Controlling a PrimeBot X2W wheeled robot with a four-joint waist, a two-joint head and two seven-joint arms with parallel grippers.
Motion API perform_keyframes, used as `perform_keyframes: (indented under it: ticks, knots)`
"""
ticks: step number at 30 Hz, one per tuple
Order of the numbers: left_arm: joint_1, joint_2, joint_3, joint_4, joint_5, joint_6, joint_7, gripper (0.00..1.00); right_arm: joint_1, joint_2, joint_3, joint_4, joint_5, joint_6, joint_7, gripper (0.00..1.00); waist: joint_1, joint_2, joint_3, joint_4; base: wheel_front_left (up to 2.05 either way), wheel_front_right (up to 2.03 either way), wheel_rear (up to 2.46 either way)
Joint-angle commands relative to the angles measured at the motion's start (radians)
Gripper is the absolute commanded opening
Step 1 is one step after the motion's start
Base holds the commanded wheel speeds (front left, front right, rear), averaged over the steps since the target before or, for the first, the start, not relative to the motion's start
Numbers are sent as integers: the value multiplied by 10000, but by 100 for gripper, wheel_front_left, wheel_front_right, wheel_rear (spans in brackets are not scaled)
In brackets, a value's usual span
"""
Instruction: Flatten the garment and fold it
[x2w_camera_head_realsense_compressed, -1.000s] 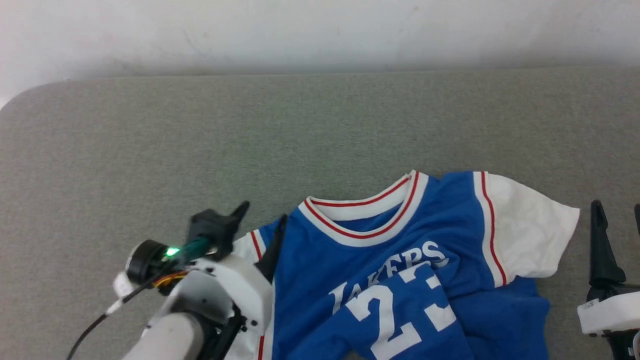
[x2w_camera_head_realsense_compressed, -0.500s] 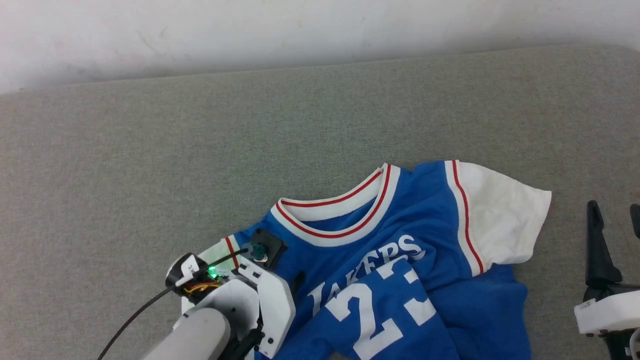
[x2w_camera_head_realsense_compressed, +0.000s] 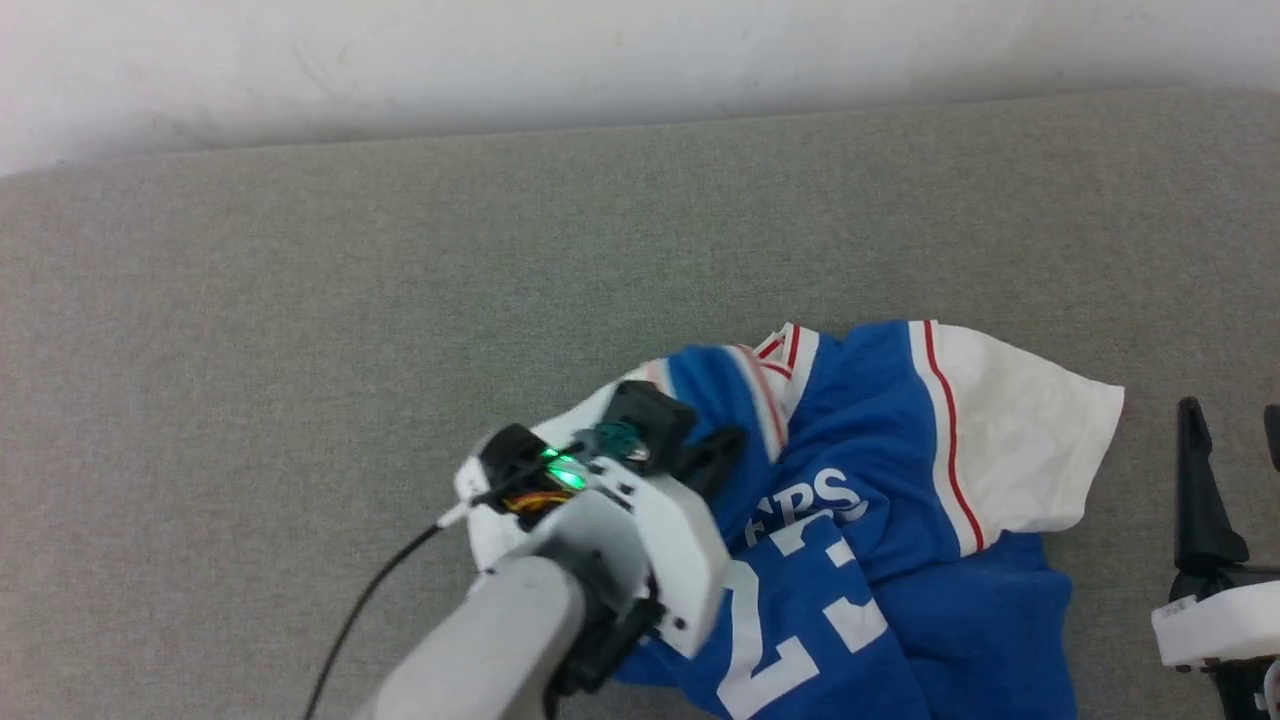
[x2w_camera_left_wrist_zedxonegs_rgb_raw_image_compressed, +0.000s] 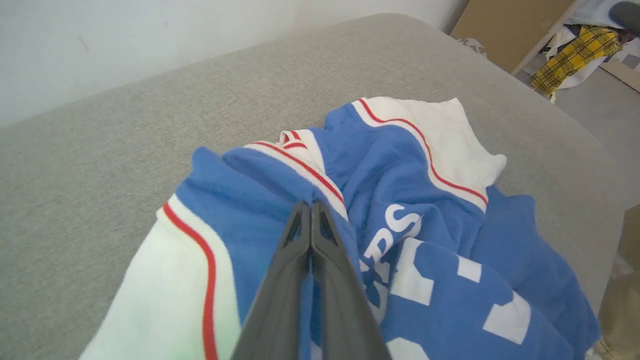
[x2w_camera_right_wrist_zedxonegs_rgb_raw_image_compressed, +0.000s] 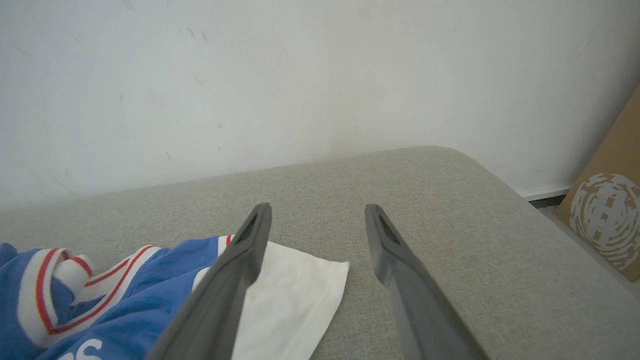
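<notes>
The royal-blue garment lies bunched on the grey table, right of centre, its white right sleeve spread flat. My left gripper is shut on the garment's left shoulder, which is pulled over the collar and hides the start of the lettering. In the left wrist view the left gripper has its fingers pressed together in a raised blue fold of the garment, next to the red-and-white trim. My right gripper stands open and apart from the shirt, to the right of the sleeve. From the right wrist, the right gripper hovers open near the garment's white sleeve.
The grey padded table runs wide to the left and back, ending at a white wall. Its rounded right corner is close to the right gripper. Beyond it stand a cardboard box and a yellow plaid cloth.
My left gripper closed on the garment's left shoulder and dragged it right and up, folding it over the collar and the lettering. The head camera shifted slightly. The right gripper stayed put.
</notes>
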Motion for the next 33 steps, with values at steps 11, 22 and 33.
perform_keyframes:
  ticks: [11, 22, 33]
  knots:
    - [262, -869, -236, 1732, -468, 79, -532, 100, -180, 22, 5, 107, 59, -9, -90, 100, -1, 0, 158, -25, 0, 0, 0]
    - [-144, 1423, 1577, -405, -24, 969, -562, 100, -151, 22, 47, 91, 103, -9, -70, 100, -1, 0, 306, 373, 0, 0, 0]
    - [118, 2030, 1212, 0, -735, 423, 1387, 100, -312, 22, 94, -29, -16, -9, 71, 100, -1, 0, 628, 412, 0, 0, 0]
